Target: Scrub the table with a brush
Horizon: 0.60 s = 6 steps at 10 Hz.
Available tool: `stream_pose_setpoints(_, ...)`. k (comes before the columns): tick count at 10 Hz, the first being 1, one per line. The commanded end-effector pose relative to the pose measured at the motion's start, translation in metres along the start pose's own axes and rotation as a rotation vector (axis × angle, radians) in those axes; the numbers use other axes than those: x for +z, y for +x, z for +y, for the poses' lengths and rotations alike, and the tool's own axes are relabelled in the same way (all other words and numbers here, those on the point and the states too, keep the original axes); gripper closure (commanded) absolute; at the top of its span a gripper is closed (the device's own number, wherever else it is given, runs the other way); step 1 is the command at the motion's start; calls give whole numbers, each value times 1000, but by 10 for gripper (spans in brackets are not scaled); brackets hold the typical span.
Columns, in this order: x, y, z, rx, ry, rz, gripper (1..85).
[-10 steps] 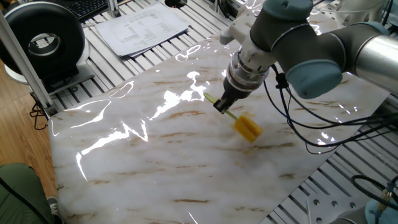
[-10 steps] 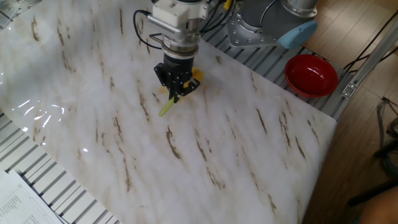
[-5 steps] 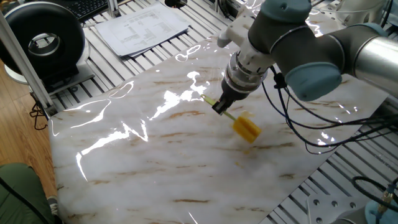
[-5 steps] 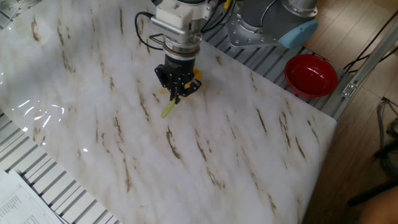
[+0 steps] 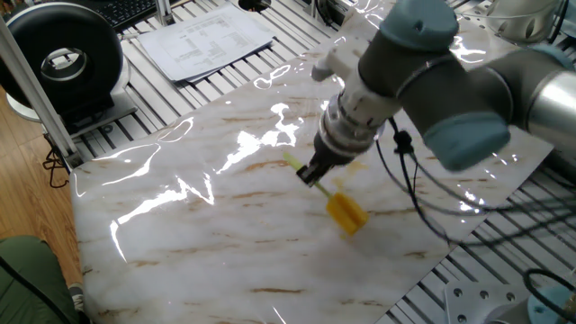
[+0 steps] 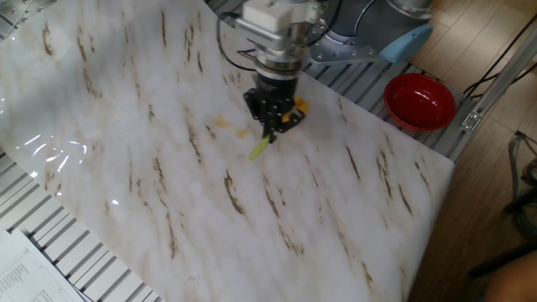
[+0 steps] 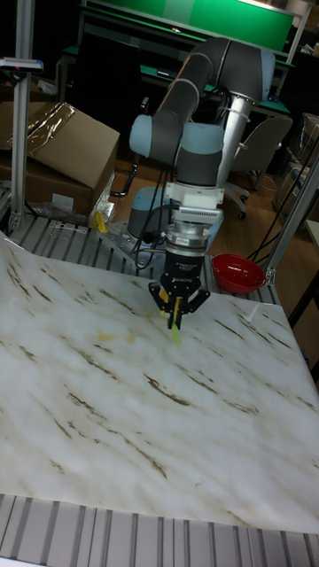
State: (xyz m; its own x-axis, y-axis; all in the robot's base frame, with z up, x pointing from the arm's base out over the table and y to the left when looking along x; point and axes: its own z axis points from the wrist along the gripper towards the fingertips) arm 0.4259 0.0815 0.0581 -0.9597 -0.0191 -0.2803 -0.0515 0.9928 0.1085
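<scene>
The gripper was seen closed on the thin handle of the brush, with both fingers pinched around the stick. In the tall fixed view the gripper pointed straight down and the pale handle of the brush stuck out below it, toward 6 o'clock. In one fixed view the yellow bristle head lay at 4 o'clock from the gripper, down on the table.

Compared with a second earlier, the gripper and brush had been carried sideways across the table. In the other fixed view they had been shifted toward 3 o'clock, nearer the red bowl that stood off the slab on the metal frame. In one fixed view the bristle head had been moved toward 7 o'clock, and the arm was blurred by motion.

Two small orange stains were left uncovered at 9 o'clock from the gripper, where it had stood before. The same stains were visible in the tall fixed view, on the table at 8 o'clock from the gripper.

The grip on the handle had been kept unchanged throughout.
</scene>
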Motion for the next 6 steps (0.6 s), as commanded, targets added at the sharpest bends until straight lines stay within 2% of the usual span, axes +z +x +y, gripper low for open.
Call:
stream_pose_setpoints(1,8,17,25,57,-46,-30,847)
stream_pose_setpoints(6,24,24,22,54,-41,-62,847)
